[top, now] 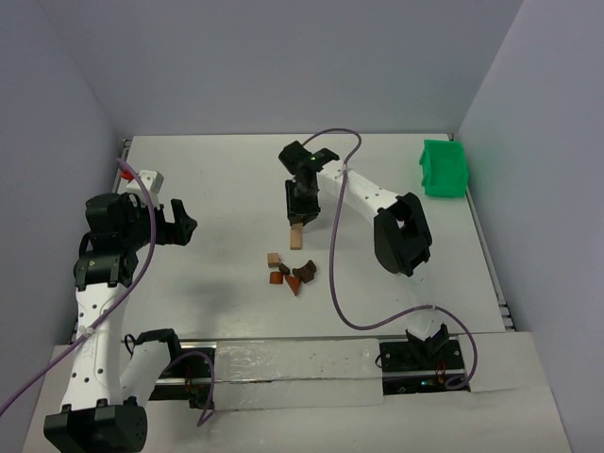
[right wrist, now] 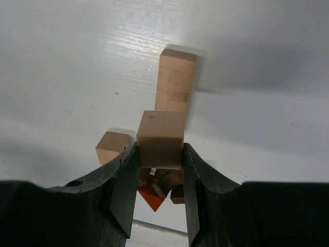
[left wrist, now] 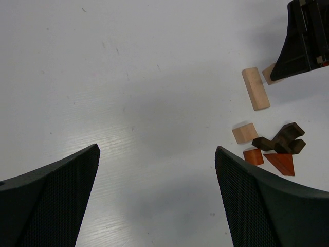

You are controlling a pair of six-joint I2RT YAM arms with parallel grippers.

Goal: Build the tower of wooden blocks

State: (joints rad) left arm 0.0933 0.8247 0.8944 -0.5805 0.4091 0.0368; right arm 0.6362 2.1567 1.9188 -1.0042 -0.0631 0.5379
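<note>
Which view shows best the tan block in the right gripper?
Right wrist view: the tan block sits large, clamped in the right gripper. Left wrist view shows only its corner; top view: too small to tell.

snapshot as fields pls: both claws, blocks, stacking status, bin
left claw: open, empty, over bare table, left of the blocks
right claw: shut on tan block, held low by one end of the tan bar
tan bar: lying flat on the table
loose pile: tan cube, reddish pieces, dark brown pieces, close together near the bar
stacking: nothing stacked yet
green bin: far right corner, away from the blocks
</note>
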